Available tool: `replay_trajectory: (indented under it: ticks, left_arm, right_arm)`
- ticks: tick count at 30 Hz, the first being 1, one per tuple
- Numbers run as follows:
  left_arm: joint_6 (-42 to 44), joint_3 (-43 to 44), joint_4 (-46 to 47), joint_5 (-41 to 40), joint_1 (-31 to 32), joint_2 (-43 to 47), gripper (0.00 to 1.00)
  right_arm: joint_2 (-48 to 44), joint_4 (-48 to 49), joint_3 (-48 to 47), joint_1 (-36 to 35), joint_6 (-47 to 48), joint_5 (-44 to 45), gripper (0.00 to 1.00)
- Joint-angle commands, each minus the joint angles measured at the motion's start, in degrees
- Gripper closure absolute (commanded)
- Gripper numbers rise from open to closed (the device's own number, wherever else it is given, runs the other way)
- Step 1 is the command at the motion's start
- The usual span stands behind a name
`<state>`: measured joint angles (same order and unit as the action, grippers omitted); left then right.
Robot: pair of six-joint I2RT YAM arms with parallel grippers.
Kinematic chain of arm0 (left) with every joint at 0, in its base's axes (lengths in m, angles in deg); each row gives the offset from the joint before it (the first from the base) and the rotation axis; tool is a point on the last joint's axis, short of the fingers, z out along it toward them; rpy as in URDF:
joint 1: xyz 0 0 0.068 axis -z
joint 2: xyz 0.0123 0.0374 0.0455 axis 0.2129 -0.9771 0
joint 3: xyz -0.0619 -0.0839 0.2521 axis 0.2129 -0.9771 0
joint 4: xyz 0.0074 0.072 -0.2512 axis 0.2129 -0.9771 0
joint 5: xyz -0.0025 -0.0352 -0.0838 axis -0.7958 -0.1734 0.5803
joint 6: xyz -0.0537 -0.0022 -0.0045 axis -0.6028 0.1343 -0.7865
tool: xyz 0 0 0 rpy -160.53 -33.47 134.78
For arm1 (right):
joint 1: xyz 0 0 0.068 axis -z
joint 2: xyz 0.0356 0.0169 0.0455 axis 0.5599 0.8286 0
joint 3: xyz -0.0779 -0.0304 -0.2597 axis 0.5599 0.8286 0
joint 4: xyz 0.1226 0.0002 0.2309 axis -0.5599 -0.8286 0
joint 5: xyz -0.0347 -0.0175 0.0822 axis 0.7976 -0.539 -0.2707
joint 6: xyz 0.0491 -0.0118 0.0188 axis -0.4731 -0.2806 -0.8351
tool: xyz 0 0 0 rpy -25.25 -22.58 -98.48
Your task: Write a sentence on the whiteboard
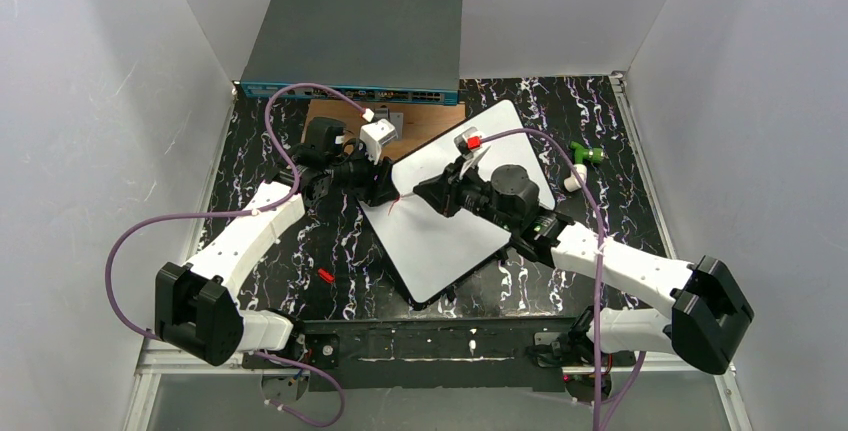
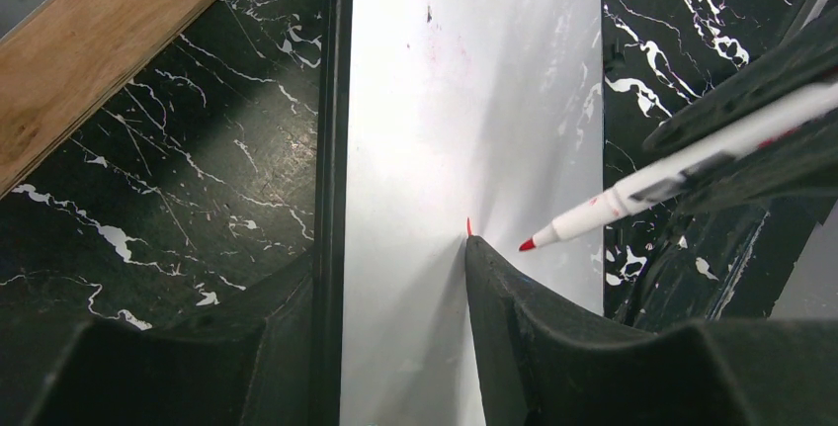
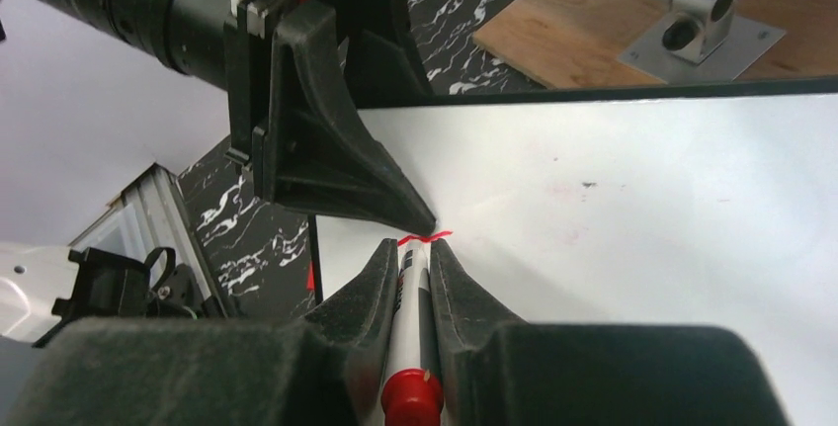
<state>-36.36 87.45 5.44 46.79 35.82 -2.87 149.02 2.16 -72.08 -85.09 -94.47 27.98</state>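
The whiteboard (image 1: 455,226) lies tilted on the black marbled table. A short red stroke (image 3: 425,237) is on it near its left edge. My left gripper (image 1: 388,191) is closed on that edge (image 2: 393,248) and holds it. One fingertip (image 2: 474,248) rests on the white surface and the other is behind the board. My right gripper (image 1: 425,191) is shut on a white marker (image 3: 408,317) with a red end cap. The marker's red tip (image 2: 527,245) is at the board, just right of the stroke and close to the left fingertip.
A grey network switch (image 1: 355,46) stands at the back. A brown wooden plate (image 1: 425,123) with a metal bracket (image 3: 697,16) lies in front of it. A green-and-white piece (image 1: 582,156) lies right of the board. A small red bit (image 1: 325,275) lies on the table to the left.
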Motion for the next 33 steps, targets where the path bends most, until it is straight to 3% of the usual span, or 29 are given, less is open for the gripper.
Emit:
replay_trajectory:
  ticks: [1, 19, 33]
  left_arm:
    - [5.6, 0.3, -4.0, 1.2, 2.0, -0.3, 1.00]
    - [5.5, 0.0, -3.9, 1.5, 2.0, -0.2, 1.00]
    - [5.5, 0.2, -4.0, 1.5, 2.0, -0.2, 1.00]
  right_arm:
    - [1.2, 1.4, 0.9, -0.7, -0.1, -1.8, 0.99]
    - [4.8, 4.0, -2.0, -0.9, -2.5, -4.4, 0.99]
    - [6.4, 5.4, -3.4, -0.6, -3.1, -1.2, 0.99]
